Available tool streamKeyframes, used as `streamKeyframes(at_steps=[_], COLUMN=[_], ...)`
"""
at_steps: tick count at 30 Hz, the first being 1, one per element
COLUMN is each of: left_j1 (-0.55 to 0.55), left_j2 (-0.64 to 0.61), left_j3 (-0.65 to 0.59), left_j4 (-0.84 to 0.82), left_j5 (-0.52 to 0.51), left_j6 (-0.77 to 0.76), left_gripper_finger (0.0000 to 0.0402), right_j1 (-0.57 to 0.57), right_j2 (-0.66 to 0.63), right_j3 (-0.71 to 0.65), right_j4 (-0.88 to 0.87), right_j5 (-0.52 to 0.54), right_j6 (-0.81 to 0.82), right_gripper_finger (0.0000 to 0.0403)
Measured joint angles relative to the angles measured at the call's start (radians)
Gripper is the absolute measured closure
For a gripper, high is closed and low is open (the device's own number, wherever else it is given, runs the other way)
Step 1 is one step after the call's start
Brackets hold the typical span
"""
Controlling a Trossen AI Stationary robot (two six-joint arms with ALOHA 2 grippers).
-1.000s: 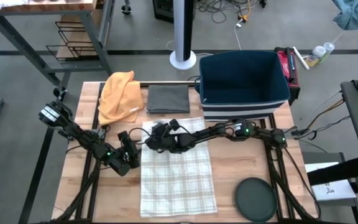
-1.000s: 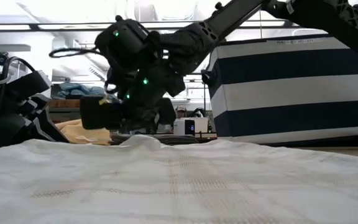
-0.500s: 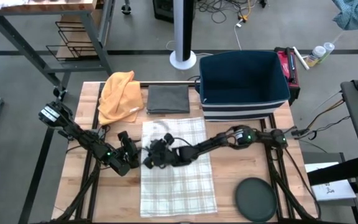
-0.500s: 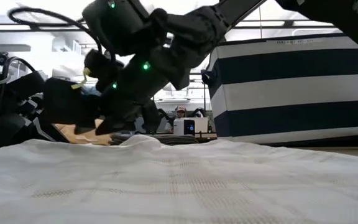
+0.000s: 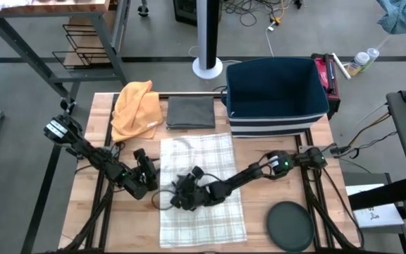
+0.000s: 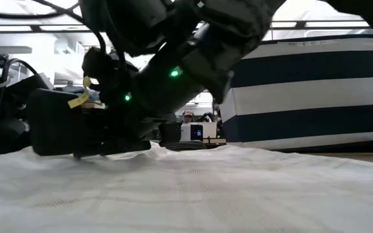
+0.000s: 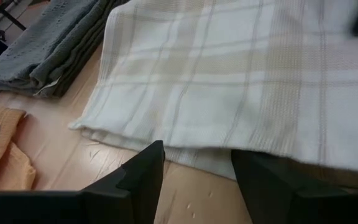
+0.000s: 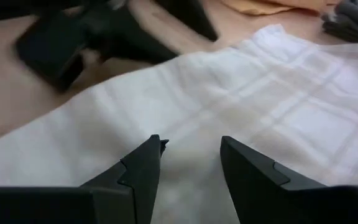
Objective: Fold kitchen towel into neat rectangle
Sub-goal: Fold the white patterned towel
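The plaid towel [image 5: 201, 185] lies spread flat on the wooden counter [image 5: 259, 190], in front of the striped bin [image 5: 275, 93]. The right end effector [image 5: 178, 200] hangs low over the towel's left half, close to its left edge, fingers [image 8: 138, 171] parted with nothing between them, only cloth showing below. The left end effector [image 5: 145, 171] rests just beside the towel's left edge, its fingers [image 7: 143, 175] also spread and empty, pointed at the hem. Behind the towel sit a folded grey cloth [image 5: 190, 112] and a crumpled orange cloth [image 5: 135, 108]. A dark round lid [image 5: 290, 226] lies near the counter's front right corner.
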Motion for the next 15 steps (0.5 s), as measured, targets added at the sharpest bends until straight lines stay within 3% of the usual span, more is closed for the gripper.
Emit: streamKeyframes(at_steps=[15], left_j1=[0.0], left_j2=[0.0], left_j3=[0.0], left_j4=[0.002], left_j5=[-0.016], left_j6=[0.023], left_gripper_finger=[0.0217], right_j1=[0.033], right_j2=[0.011], right_j3=[0.014], right_j4=[0.056], right_j5=[-0.046], right_j6=[-0.064], right_gripper_finger=[0.0243])
